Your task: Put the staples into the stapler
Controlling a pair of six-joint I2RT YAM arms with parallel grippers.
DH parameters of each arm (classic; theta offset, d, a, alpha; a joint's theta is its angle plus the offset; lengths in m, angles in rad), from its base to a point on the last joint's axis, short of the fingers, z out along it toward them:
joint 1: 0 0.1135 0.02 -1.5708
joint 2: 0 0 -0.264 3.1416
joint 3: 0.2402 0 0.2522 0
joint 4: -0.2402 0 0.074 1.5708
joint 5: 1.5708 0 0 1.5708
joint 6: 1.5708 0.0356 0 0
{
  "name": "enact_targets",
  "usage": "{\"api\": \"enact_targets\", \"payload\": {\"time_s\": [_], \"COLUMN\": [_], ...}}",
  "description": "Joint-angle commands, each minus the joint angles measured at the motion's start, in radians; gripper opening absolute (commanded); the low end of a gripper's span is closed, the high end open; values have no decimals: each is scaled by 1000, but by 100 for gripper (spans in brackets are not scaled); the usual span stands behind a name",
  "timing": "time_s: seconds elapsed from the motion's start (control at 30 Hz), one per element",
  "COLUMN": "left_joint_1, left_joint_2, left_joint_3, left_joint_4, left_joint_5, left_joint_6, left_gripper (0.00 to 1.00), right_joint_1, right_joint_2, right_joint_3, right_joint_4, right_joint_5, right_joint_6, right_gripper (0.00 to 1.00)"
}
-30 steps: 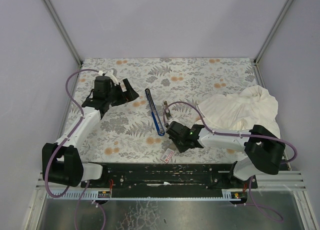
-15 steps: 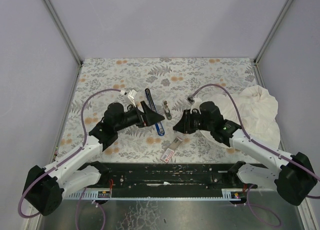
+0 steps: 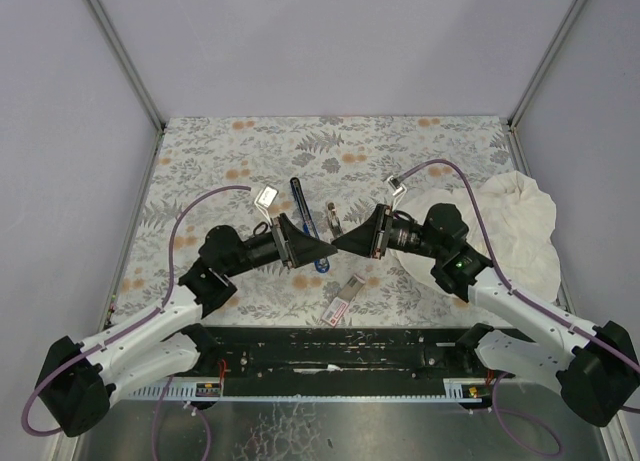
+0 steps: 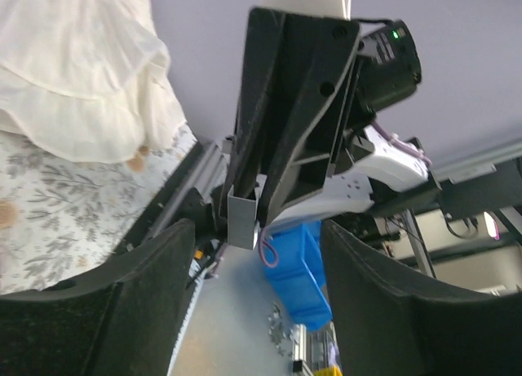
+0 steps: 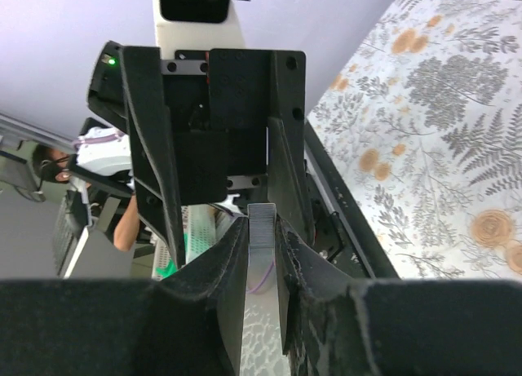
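- right pincer (image 3: pixel 360 236) – clenched on a staple strip (image 5: pixel 262 233); the strip is thin, grey, ribbed metal, and in the left wrist view its end looks like a U-channel
- strip's long axis runs straight out past the fingertips, toward the left pincer (image 3: pixel 305 244)
- left pincer – released, fingers part open and holding nothing; matte black, wedge-shaped fingers
- the two pincers meet nearly tip to tip above mid-bench; touching or not, cannot tell
- stapler (image 3: pixel 300 203) lies flat on the bench (image 3: pixel 220 161), just under and beyond the left pincer, which hides its middle
- stapler is slim blue plastic with black parts; long axis runs far to near, with the near end angled a bit right; which end is the head, cannot tell
- staple box (image 3: pixel 336 310) is on the bench near the front rail – small, white, pink-red label
- grey tray (image 3: pixel 351 284) is in line with the box at its far-right end; the pair's long axis is diagonal
- small brown sliver (image 3: pixel 331 218) is just right of the stapler – too small to identify
- white cloth (image 3: pixel 510 221) is crumpled at the bench's right edge, soft folds
- bench surface is a grey fern and orange flower print
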Motion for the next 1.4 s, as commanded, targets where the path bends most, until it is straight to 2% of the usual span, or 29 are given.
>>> {"api": "enact_targets", "payload": {"time_s": [0.0, 0.43, 0.6, 0.87, 1.13, 1.2, 1.37], "left_joint_1": [-48, -88, -91, -91, -92, -93, -102], "left_joint_2": [12, -3, -9, -17, -17, -17, -10], "left_joint_3": [-6, -29, -34, -34, -38, -40, -2], "left_joint_4": [154, 209, 215, 221, 212, 196, -6], "left_joint_5": [43, -24, -35, -49, -54, -57, -88], "left_joint_6": [-40, -69, -80, -82, -81, -75, 19], "left_gripper": [58, 26, 22, 25, 11, 10, 9], "right_joint_1": [-5, -5, -5, -5, -5, -5, -5], "right_joint_2": [-39, -76, -73, -76, -86, -94, -129], "right_joint_3": [7, 0, -2, -6, -6, -5, 29], "right_joint_4": [119, 98, 92, 87, 61, 33, -157], "right_joint_5": [-61, -65, -75, -83, -75, -66, 8], "right_joint_6": [74, 79, 78, 84, 70, 51, -49], "right_gripper": [26, 26, 27, 27, 27, 30, 61]}}
